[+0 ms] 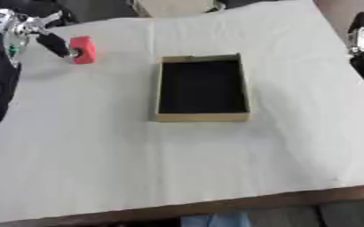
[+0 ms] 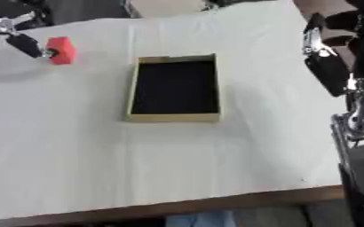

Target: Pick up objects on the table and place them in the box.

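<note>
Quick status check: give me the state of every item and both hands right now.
Red block: at the left hand's fingertip, outside the box.
Box: open, nothing visible inside.
Left hand: finger extended against the block.
Right hand: idle at the table's right edge, holding nothing.

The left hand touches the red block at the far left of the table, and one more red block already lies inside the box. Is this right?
Not quite. In the left eye view the box shows only its dark bottom, no block inside. The rest holds: the left hand touches the red block at the far left of the table.
</note>
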### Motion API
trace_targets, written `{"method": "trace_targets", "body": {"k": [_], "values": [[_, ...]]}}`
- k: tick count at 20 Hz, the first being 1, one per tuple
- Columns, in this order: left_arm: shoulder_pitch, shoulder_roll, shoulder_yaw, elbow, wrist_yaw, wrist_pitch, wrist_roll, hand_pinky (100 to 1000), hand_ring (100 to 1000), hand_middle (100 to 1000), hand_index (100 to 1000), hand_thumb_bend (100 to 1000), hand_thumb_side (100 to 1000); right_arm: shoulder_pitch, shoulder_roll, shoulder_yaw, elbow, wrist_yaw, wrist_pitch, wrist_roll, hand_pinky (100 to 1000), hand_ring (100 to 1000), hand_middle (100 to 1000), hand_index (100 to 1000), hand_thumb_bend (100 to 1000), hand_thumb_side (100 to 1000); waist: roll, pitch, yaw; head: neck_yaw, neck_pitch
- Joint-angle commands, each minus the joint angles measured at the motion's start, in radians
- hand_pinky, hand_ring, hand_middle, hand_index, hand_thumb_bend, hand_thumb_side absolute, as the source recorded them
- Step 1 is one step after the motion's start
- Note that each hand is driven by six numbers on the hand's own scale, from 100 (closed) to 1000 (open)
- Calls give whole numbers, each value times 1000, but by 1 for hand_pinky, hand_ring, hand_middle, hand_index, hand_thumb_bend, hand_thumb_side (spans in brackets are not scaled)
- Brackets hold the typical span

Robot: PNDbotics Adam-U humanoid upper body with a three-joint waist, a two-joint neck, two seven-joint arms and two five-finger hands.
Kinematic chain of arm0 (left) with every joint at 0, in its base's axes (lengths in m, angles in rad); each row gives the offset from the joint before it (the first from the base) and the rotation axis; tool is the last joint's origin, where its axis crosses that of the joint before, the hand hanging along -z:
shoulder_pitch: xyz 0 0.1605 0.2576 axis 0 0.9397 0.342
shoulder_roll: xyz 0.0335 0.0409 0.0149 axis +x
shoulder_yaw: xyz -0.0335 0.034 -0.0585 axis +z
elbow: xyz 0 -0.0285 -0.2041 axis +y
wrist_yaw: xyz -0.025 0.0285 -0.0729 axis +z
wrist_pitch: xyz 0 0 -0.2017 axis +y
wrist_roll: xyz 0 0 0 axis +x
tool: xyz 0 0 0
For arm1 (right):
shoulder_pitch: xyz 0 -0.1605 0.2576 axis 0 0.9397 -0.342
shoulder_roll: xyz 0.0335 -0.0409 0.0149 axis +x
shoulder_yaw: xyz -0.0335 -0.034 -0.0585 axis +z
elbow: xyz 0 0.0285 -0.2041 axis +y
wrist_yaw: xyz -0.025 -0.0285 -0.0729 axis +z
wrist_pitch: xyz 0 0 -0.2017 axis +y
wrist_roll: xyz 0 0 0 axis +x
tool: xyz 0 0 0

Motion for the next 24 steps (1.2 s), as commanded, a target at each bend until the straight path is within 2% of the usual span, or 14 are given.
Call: {"method": "trace_targets", "body": {"k": [1, 10, 24], "values": [[-15, 49, 13, -12, 14, 8, 40, 819, 842, 815, 888, 422, 321, -18, -22, -6, -26, -14, -1, -9, 571, 694, 582, 870, 193, 401, -1, -10, -2, 4, -11], [-7, 59, 16, 2, 22, 18, 88, 819, 832, 798, 887, 392, 285, -25, -27, -7, -31, -32, -5, -17, 570, 693, 576, 870, 190, 401, 7, 25, -15, 19, -24], [5, 61, 17, 5, 29, 34, 149, 819, 829, 795, 887, 366, 255, -33, -32, -7, -37, -46, -10, -22, 571, 693, 573, 871, 185, 401, 15, 54, -26, 27, -35]]}}
